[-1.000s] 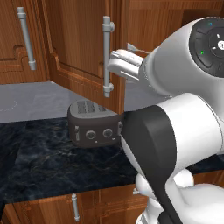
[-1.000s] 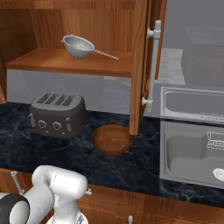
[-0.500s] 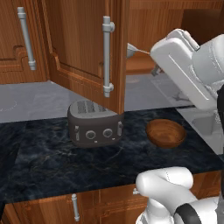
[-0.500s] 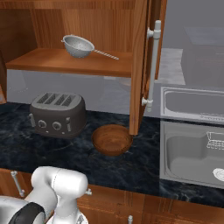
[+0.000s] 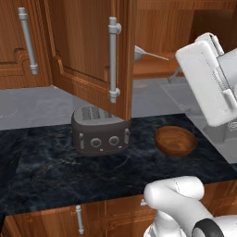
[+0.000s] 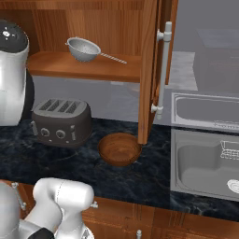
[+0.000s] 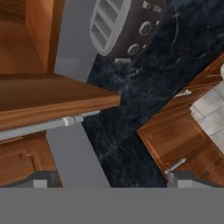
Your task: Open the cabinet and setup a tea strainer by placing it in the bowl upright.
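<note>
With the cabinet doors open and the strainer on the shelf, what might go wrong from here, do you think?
The tea strainer lies between both open doors of the cabinet, so the arm could knock a door. Its thin handle invites a poor grasp. The bowl sits right beside the toaster, so lowering the strainer could bump it.

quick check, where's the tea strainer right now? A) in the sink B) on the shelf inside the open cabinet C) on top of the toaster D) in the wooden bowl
B: the tea strainer lies on the shelf of the open cabinet, handle pointing right; the bowl on the counter below holds nothing.
</note>
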You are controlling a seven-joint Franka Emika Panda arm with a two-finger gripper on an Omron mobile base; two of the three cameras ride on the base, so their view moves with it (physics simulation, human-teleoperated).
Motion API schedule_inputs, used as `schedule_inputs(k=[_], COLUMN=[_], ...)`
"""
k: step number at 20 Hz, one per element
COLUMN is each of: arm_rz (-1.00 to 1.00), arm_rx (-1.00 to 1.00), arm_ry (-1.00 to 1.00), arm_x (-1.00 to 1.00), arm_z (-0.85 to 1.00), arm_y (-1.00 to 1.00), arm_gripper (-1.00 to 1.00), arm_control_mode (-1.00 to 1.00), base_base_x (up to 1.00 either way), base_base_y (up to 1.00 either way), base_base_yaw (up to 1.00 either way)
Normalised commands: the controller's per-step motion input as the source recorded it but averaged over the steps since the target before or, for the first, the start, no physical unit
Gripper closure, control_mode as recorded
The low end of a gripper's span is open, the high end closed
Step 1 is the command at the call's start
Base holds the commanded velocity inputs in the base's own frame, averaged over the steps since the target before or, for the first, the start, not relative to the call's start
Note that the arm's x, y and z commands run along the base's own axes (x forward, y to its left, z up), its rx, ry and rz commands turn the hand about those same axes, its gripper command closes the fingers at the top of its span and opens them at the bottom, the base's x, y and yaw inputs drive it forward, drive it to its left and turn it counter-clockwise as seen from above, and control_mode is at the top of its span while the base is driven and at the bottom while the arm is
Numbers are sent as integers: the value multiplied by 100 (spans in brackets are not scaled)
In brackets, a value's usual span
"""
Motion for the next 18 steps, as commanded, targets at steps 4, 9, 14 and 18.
schedule_inputs(k=[4,9,14,18], arm_rz=[8,4,1,1], arm_rx=[40,28,10,0], arm_ry=[20,16,11,1], arm_x=[8,23,21,41], arm_z=[-21,-1,0,0], arm_y=[0,0,0,-4], arm_gripper=[-100,-100,-100,-100], arm_control_mode=[-100,-100,-100,-100], base_base_x=[0,0,0,0], base_base_y=[0,0,0,0], base_base_yaw=[0,0,0,0])
